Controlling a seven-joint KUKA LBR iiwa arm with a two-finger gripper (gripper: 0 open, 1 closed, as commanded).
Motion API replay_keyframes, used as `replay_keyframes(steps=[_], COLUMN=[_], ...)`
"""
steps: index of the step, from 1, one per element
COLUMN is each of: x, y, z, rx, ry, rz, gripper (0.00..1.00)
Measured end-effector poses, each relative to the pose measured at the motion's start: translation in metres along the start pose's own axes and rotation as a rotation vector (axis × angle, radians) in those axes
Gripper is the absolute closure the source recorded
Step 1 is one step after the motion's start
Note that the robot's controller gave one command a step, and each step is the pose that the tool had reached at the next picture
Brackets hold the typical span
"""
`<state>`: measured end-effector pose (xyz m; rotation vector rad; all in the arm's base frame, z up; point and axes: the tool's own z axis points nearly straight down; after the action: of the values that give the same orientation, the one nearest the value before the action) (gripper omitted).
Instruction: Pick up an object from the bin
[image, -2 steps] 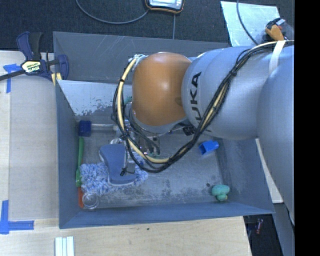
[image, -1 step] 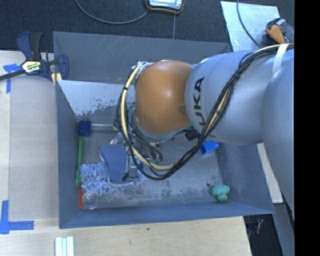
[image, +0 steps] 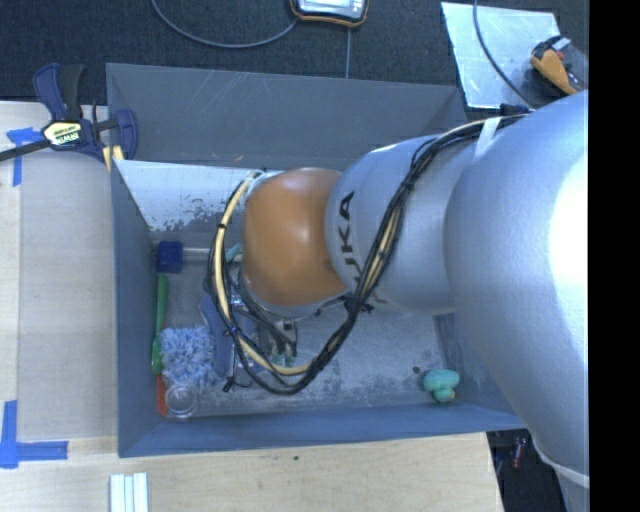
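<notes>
You have one blue block (image: 168, 256), one green stick (image: 160, 312), one pale blue knobbly lump (image: 188, 350) and one clear round cup (image: 181, 401) along the left wall of the bin (image: 300, 110), and one teal lump (image: 438, 383) alone at lower right. Bare floor runs along the lower wall between them. The orange wrist cover (image: 285, 235) and cables hide most of the gripper (image: 265, 340) at frame centre, just beside the knobbly lump; you cannot tell its state or whether it holds anything
</notes>
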<state>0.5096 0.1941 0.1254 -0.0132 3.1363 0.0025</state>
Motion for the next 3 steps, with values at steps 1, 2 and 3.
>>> replay_keyframes(steps=[1,2,3], x=[0.0,0.005,0.014], y=[0.005,0.036,0.01], z=[-0.006,-0.06,-0.078], rx=[-0.002,-0.005,0.0], ry=[-0.014,-0.011,-0.008], rz=[-0.029,-0.018,-0.011], gripper=[0.0,0.0,0.0])
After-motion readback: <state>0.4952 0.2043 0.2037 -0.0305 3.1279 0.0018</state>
